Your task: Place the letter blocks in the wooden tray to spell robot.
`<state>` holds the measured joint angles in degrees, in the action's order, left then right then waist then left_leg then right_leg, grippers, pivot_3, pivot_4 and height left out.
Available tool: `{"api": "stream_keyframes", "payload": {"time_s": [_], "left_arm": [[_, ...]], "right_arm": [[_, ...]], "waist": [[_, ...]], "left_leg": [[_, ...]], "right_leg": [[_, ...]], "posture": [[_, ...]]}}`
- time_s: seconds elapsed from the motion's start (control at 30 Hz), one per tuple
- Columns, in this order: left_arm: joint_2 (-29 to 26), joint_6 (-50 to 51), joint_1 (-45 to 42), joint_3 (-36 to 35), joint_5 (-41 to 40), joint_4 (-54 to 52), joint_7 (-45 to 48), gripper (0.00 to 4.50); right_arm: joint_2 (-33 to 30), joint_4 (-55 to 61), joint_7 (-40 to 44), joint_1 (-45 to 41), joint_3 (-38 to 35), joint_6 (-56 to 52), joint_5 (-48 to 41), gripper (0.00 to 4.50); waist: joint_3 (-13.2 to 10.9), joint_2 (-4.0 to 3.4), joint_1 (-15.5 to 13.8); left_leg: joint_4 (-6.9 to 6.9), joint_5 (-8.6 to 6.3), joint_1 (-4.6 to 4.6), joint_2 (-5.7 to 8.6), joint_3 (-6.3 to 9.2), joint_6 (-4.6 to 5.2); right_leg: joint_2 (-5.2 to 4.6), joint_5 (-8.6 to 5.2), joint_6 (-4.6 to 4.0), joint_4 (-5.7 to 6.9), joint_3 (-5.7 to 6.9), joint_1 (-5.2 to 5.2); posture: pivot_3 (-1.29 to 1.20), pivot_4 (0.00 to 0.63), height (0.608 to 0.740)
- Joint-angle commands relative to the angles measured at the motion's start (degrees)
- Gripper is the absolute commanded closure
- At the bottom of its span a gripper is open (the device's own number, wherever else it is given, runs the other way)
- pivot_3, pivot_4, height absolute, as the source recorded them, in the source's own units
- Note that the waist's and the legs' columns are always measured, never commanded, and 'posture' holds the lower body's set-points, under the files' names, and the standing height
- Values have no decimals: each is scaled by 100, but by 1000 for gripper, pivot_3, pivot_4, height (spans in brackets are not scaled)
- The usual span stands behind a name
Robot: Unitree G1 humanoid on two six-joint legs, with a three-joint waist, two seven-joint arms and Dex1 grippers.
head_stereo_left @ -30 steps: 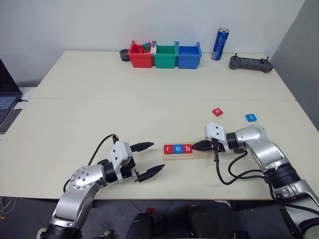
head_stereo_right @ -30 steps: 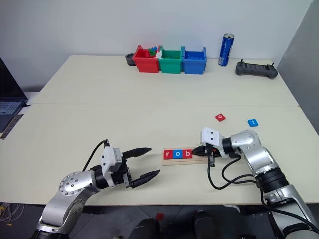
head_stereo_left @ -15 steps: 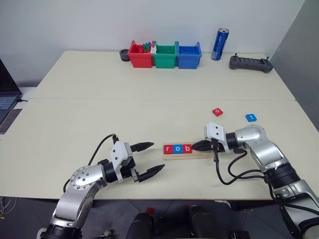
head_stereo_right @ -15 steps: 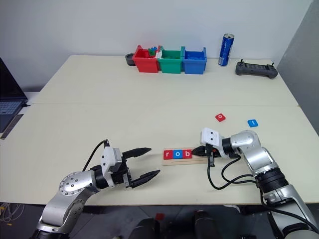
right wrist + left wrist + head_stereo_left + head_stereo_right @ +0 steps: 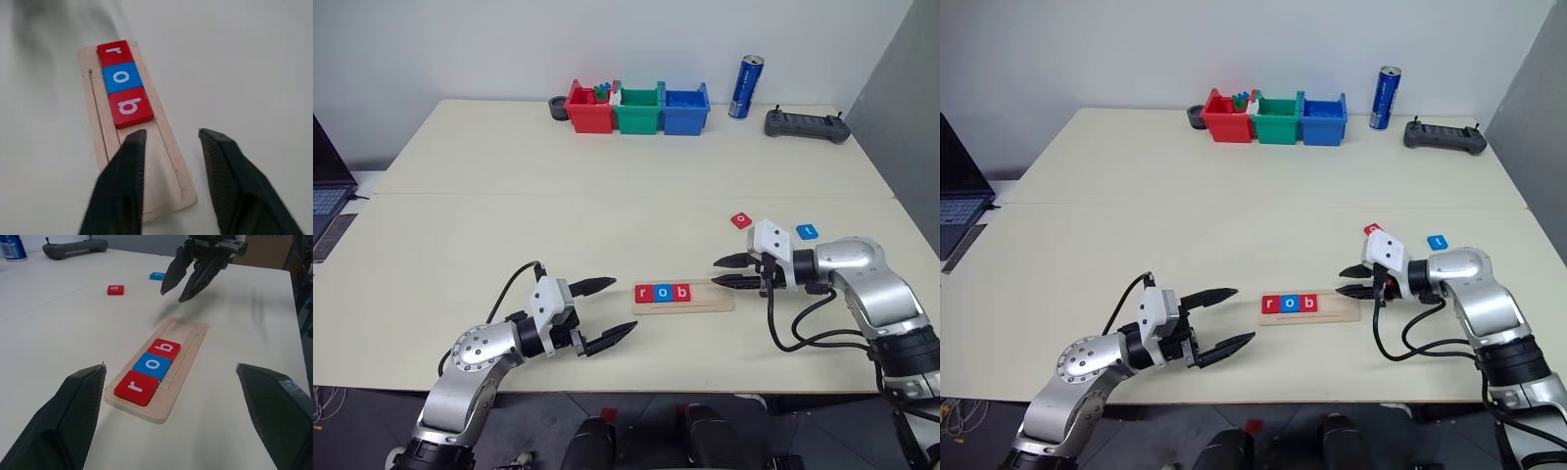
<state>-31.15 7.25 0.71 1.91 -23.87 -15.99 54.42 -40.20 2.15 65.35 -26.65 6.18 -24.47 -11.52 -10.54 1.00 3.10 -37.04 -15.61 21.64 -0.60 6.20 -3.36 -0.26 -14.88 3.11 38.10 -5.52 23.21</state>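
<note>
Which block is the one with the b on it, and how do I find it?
Look at the near side of the big cream table for the wooden tray, a pale strip lying flat. Three letter blocks sit on it in a row; the b block is the red one at the end nearest the right gripper, beside the blue o block.

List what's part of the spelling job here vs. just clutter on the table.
Job: wooden tray holding red r, blue o, red b; loose red o tile; loose blue t tile.

Clutter: red, green, blue bins; can; black controller; laptop.
</note>
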Motion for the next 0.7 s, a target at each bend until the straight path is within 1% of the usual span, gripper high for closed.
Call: {"api": "stream_keyframes", "payload": {"time_s": [0.03,0.13,0.17,0.3,0.43,0.57,0.7], "left_arm": [[-23,-45,-50,-61,-63,-120,25,0],[-33,-34,-74,-64,-70,-101,48,0],[-33,-26,-94,-61,-70,-92,50,0],[-50,-5,-140,-64,-81,-73,77,0],[-56,16,-191,-45,-78,-58,93,0],[-50,42,-268,-47,-73,-33,103,0],[-50,60,-307,-67,-63,-25,116,0]], "right_arm": [[37,430,-467,73,-442,-304,-233,1257],[168,439,-962,85,-689,-541,-292,144],[217,409,-1126,81,-767,-610,-298,37],[493,76,-2077,-59,-986,-812,-61,37],[770,-625,-2933,-410,-1087,-733,181,37],[1005,-1346,-3331,-808,-1125,-500,246,37],[1100,-2208,-3428,-1225,-985,-65,398,37]], "waist": [[0,0,1],[0,0,1],[0,0,0],[0,0,1],[0,0,15],[0,0,19],[0,0,19]], "left_leg": [[0,0,0,0,0,0],[0,0,0,0,0,0],[0,0,0,0,0,0],[0,0,1,0,0,0],[0,0,0,1,-2,0],[2,0,1,0,-3,0],[2,0,2,1,-4,0]], "right_leg": [[0,0,0,0,0,0],[0,0,0,0,1,0],[0,0,0,0,1,0],[1,0,0,0,0,0],[1,0,0,1,-2,1],[2,0,0,0,-2,3],[2,0,0,-1,-3,3]], "posture": [[0,150,740],[0,150,740],[0,150,740],[0,150,740],[0,150,740],[0,150,740],[0,150,740]]}}
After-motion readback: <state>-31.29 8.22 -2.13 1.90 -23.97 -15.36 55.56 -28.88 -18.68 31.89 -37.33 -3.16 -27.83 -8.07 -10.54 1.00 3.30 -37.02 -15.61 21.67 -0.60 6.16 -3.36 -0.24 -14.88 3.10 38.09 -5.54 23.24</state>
